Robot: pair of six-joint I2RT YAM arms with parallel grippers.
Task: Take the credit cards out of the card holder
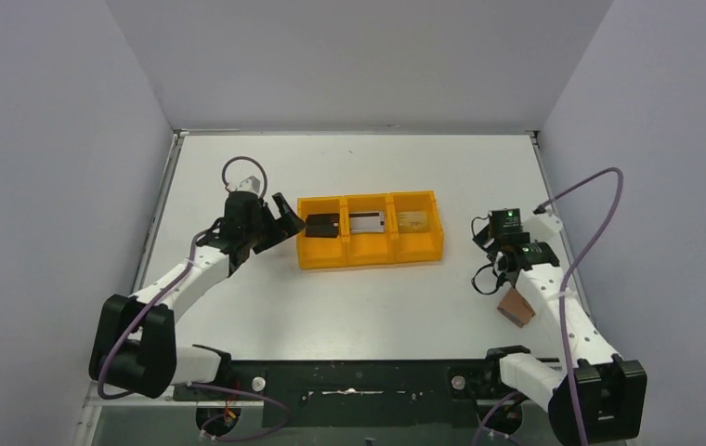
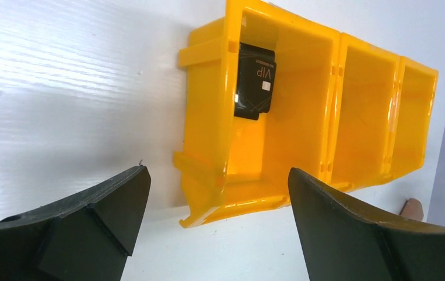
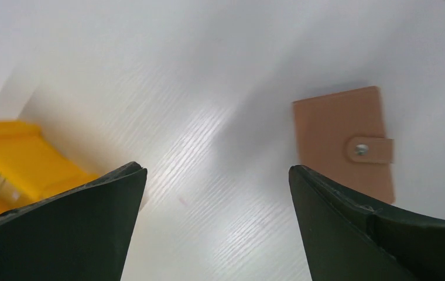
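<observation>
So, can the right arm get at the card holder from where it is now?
Probably yes. The card holder lies closed on the table beside the open right gripper, with nothing between them.

We list: one white table (image 1: 359, 167), faint wood grain, soft glare patch (image 3: 208, 146) on it. Three plain pale grey walls closing it in: left wall (image 1: 52, 139), back wall (image 1: 359, 56), right wall (image 1: 665, 111). One dark rail (image 1: 377, 372) along the near edge. Light even, diffuse.
</observation>
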